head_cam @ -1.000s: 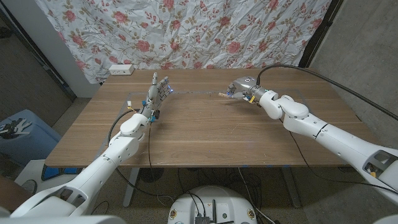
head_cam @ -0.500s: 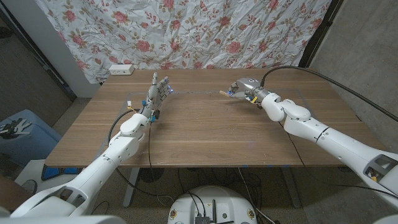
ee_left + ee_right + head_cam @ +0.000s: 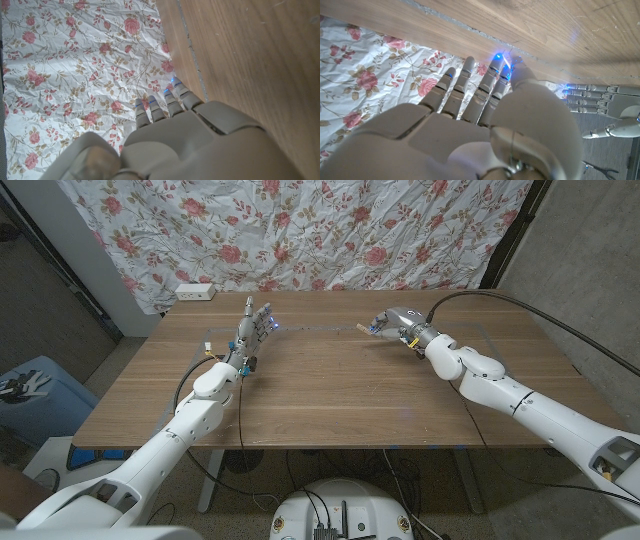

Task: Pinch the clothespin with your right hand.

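The robot's left hand (image 3: 252, 330) is held upright above the left part of the brown wooden table (image 3: 320, 395), fingers straight, close together and pointing toward the far edge, nothing in them. In the left wrist view the same grey hand (image 3: 185, 135) shows its palm side, with the fingertips (image 3: 165, 102) reaching toward the crumpled white cloth printed with pink roses (image 3: 75, 60) that hangs behind the table.

Further along the far edge to the right, the right hand (image 3: 398, 323) hangs low over the wood near the far side, palm down, its fingers drawn together toward the left. A small pale clothespin (image 3: 361, 330) sticks out from the fingertips there, its long axis lying roughly level along the table's far edge and its free end pointing left, toward the other hand. It is too small in the head view to tell which end is the jaw end. The hand appears to be pinching it between thumb and fingers.

In the right wrist view the right hand (image 3: 470, 125) shows its palm side, fingers (image 3: 465, 85) extended side by side with a blue light glowing at the tips; the clothespin itself cannot be made out there. The left hand (image 3: 605, 110) appears beyond it, well apart.

A white power strip (image 3: 194, 291) lies at the table's far left corner.
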Tool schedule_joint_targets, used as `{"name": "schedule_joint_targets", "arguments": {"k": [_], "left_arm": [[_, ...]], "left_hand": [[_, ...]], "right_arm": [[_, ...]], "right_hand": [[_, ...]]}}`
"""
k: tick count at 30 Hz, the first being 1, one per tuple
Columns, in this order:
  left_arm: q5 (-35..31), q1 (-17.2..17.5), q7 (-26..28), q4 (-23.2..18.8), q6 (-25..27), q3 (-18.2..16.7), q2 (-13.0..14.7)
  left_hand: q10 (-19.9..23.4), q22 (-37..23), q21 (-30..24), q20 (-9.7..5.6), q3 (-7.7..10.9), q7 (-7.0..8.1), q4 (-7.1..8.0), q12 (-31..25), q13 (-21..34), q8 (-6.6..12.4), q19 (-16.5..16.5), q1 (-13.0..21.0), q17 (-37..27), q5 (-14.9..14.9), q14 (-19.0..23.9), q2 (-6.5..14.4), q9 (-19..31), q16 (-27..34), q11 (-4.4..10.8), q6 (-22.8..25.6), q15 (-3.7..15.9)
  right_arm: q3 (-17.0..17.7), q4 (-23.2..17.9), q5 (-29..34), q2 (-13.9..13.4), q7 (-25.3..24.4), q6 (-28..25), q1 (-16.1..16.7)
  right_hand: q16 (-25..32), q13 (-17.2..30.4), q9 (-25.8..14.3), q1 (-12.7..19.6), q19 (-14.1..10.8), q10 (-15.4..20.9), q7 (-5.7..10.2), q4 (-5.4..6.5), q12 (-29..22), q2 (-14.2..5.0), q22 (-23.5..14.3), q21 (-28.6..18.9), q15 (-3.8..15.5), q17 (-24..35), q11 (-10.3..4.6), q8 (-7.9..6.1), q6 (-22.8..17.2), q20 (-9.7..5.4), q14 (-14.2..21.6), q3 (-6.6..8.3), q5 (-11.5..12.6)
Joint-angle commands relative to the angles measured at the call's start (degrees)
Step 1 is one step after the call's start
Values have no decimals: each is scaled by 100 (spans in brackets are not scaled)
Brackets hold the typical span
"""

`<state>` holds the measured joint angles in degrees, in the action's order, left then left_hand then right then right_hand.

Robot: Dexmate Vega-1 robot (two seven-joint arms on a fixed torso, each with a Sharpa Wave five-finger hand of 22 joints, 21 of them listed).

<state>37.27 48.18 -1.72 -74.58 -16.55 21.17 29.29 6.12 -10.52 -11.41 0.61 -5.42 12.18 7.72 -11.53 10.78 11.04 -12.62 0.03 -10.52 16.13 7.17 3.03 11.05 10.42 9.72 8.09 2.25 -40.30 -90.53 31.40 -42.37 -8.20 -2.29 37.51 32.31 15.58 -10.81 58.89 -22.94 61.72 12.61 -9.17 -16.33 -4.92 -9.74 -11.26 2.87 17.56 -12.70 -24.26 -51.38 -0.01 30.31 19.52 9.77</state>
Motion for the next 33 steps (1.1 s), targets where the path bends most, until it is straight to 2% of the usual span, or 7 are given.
{"name": "schedule_joint_targets", "arguments": {"k": [1, 22, 33], "left_arm": [[1, 1, 1, -4, 0, -1, 1], [1, 2, 2, -7, 3, -2, 2], [2, 1, 2, -7, 4, -2, 3]], "left_hand": [[14, -14, -42, -6, 5, 50, 32, -35, 12, 35, -37, 19, -21, 46, 49, 47, 28, 46, 40, 0, 43], [15, -14, -42, -6, 4, 50, 33, -35, 12, 36, -38, 19, -21, 46, 46, 47, 28, 45, 40, 2, 37], [8, -14, -41, -6, 4, 50, 33, -32, 12, 37, -35, 18, -21, 45, 48, 47, 28, 46, 36, 3, 38]], "right_arm": [[176, -34, -519, -34, -122, 24, 239], [341, 81, -1054, 13, -367, 116, 423], [347, 72, -1125, -3, -443, 142, 461]], "right_hand": [[33, 23, -20, 27, -37, 45, -8, 6, -17, -51, -9, -35, 887, 11, 6, 21, -68, 11, 49, -33, 56], [64, 62, -22, 89, -63, 96, -15, -18, -46, -74, -11, -32, 911, 35, 5, 27, -139, 19, 106, -46, 51], [103, 92, -25, 158, -77, 140, -22, -41, -73, -99, -11, -29, 941, 61, 5, 12, -220, 14, 165, -45, 50]]}}
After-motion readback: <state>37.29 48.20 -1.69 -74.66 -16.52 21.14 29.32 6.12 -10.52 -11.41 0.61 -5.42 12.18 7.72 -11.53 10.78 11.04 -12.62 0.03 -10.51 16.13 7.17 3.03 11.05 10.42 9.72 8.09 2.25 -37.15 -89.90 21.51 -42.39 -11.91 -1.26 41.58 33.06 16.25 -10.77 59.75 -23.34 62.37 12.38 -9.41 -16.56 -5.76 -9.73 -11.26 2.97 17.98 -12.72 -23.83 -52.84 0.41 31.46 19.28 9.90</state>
